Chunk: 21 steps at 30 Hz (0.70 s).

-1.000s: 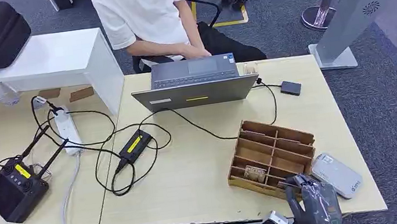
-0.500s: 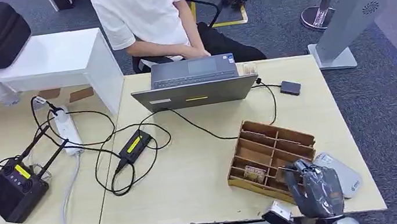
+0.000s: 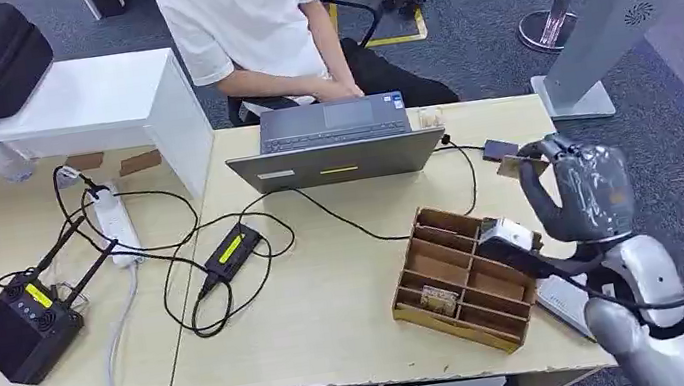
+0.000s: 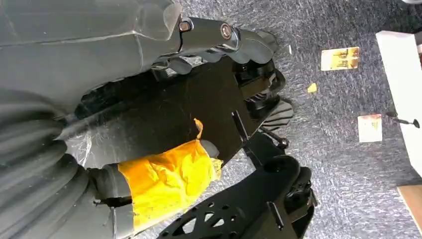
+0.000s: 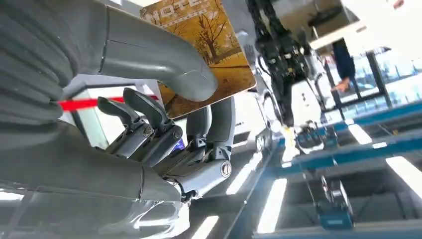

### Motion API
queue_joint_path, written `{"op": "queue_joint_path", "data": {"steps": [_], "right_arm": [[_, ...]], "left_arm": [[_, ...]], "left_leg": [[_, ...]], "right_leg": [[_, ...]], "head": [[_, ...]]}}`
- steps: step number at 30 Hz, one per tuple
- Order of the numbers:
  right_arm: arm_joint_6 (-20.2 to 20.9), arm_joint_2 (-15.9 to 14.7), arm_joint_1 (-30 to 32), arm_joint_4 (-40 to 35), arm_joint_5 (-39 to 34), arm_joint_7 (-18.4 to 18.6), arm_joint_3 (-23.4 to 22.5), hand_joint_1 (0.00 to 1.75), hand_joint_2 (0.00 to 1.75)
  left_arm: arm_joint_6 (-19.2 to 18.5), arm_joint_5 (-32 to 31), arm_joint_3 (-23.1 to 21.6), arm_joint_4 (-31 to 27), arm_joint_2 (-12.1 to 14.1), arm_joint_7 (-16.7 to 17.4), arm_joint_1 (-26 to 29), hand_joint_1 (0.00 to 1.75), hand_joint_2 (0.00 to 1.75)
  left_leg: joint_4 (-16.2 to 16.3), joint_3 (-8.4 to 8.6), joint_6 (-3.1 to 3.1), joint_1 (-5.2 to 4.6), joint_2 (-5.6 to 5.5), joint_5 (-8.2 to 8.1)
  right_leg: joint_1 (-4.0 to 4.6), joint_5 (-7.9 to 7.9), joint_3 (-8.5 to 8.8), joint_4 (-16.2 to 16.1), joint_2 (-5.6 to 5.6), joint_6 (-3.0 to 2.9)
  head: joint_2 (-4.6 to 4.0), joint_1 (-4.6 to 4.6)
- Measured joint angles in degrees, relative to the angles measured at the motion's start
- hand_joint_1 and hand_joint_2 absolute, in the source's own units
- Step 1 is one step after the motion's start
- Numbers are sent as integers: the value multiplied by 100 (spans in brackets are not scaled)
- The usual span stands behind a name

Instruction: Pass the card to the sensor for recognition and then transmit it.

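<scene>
Right hand (image 3: 580,190) up over the table (image 3: 334,305), pinching the card (image 5: 209,50). Left hand (image 4: 99,55) maybe curled, hard to tell.

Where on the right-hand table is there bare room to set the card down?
Bare wood lies between the black power brick and the compartmented wooden tray, below the grey laptop. It is crowded left of the brick with looping cables, and by the right hand pinching the card.

Even, bright overhead light on the desk (image 3: 334,305), with soft shadows. Right wrist view: ceiling lights (image 5: 271,211) glare white, background blurred. Left wrist view dimmer.
</scene>
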Motion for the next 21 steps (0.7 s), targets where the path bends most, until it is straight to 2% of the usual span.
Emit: {"op": "queue_joint_path", "data": {"steps": [6, 10, 15, 21], "right_arm": [[465, -54, -1350, 447, -169, 104, 235, 175, 175], [643, 49, -2470, 1326, 188, 286, 667, 175, 175], [580, 508, -3597, 2834, 811, 435, 1270, 175, 175], [479, 1209, -4399, 4324, 1329, 571, 1838, 175, 175]], "left_arm": [[-81, -142, -89, 0, 4, 109, -70, 0, 175], [-166, -289, -221, 0, 0, 219, -153, 0, 175], [-297, -477, -404, 0, -26, 354, -283, 0, 175], [-398, -671, -623, 0, -66, 466, -416, 0, 175]], "left_leg": [[0, -1, -2, 0, 1, 2], [0, -2, -2, 1, 0, 7], [0, -2, 2, 3, 0, 12], [0, -3, 1, 6, 0, 13]], "right_leg": [[1, 3, -1, 3, 2, -2], [1, 5, -1, 8, 2, -3], [2, 7, -1, 9, 2, -2], [5, 7, -4, 12, 3, -2]], "head": [[0, 0], [0, 2], [0, -2], [0, -2]]}}
